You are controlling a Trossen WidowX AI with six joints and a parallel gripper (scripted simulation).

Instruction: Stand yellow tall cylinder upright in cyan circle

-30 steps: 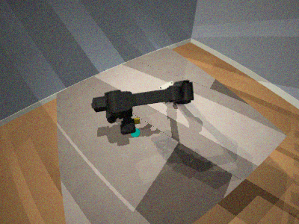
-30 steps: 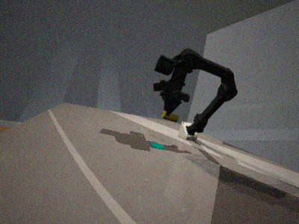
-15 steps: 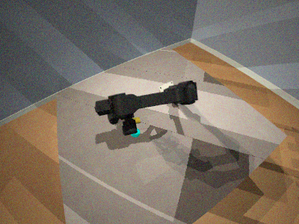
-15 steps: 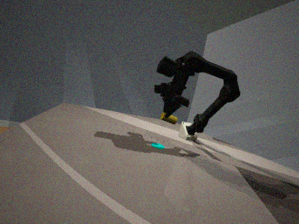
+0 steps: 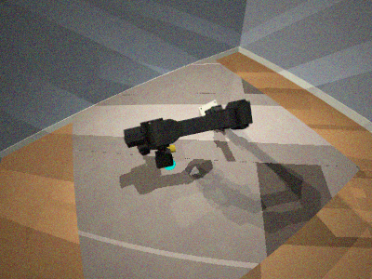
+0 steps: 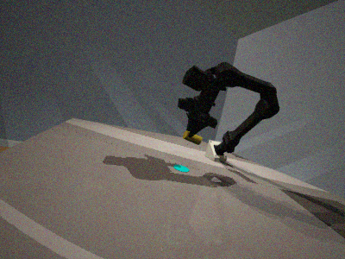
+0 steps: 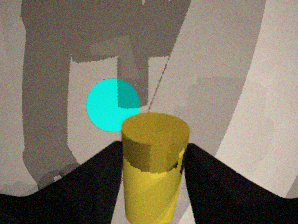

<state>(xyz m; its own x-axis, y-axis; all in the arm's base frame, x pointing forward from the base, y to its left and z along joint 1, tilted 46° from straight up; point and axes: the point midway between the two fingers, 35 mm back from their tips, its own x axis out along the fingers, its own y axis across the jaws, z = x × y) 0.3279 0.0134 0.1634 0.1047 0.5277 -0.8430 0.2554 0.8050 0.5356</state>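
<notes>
My gripper (image 5: 164,155) (image 6: 195,131) (image 7: 153,149) is shut on the yellow tall cylinder (image 5: 172,148) (image 6: 192,137) (image 7: 152,169) and holds it in the air above the table. In the wrist view the cylinder sticks out between the two black fingers, its flat end towards the camera. The cyan circle (image 5: 170,166) (image 6: 181,168) (image 7: 109,104) lies flat on the table; in the wrist view it shows just beyond the cylinder's end and a little to the left. In the top view the gripper covers most of the circle.
The arm's base (image 5: 208,109) (image 6: 213,151) stands on the grey table top (image 5: 195,219) behind the circle. Wooden floor (image 5: 33,186) surrounds the table. The arm's shadow (image 6: 142,166) falls across the table by the circle.
</notes>
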